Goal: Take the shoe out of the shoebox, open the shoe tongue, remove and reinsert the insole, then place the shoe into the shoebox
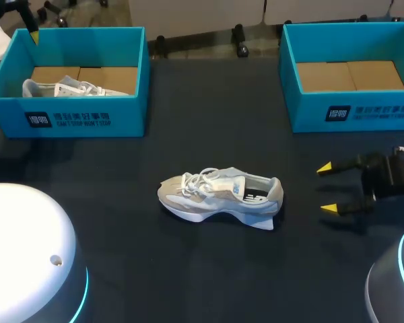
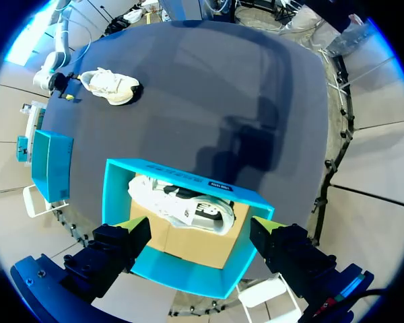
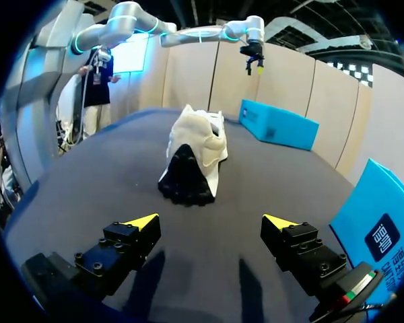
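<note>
White-and-beige laced sneaker (image 1: 219, 195) set upright on the dark table (image 1: 209, 134), between the two boxes.
The right gripper (image 1: 327, 188) is held wide apart near its heel, nothing grasped; the left gripper (image 2: 198, 229) is likewise spread, unladen, above the left teal cardboard shoebox (image 1: 81, 118), where a second white sneaker (image 1: 67, 87) is lodged.

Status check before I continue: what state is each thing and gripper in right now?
shoe on the table: upright on its sole, laces in, nothing touching it.
left shoebox: open, holding a second shoe.
second shoe: lying inside the left shoebox.
right shoebox: open, no shoe inside.
left gripper: open, above the left shoebox.
right gripper: open, apart from the shoe's heel.
</note>
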You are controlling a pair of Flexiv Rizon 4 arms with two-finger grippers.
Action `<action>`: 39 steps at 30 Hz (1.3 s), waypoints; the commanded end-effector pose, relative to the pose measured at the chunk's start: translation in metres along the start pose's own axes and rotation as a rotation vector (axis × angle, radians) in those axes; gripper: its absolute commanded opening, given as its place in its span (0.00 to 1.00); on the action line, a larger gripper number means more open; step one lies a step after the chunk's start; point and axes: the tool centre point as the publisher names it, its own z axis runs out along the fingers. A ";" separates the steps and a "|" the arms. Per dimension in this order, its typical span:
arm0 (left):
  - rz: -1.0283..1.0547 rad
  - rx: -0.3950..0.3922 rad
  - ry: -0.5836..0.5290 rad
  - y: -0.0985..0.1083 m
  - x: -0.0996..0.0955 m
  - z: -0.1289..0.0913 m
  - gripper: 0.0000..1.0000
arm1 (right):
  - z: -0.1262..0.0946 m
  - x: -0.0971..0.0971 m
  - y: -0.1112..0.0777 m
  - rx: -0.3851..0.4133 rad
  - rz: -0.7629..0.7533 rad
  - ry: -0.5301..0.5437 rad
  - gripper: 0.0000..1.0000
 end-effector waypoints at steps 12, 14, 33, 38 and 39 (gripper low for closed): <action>-0.001 -0.003 0.002 -0.001 0.000 0.000 1.00 | -0.001 0.001 0.001 0.003 0.000 -0.002 1.00; -0.001 -0.003 0.002 -0.001 0.000 0.000 1.00 | -0.001 0.001 0.001 0.003 0.000 -0.002 1.00; -0.001 -0.003 0.002 -0.001 0.000 0.000 1.00 | 0.020 0.026 0.025 0.096 0.128 -0.198 1.00; -0.001 -0.003 0.002 -0.001 0.000 0.000 1.00 | 0.027 0.032 0.032 0.110 0.170 -0.287 1.00; -0.001 -0.003 0.002 -0.001 0.000 0.000 1.00 | 0.029 0.033 0.033 0.100 0.172 -0.299 1.00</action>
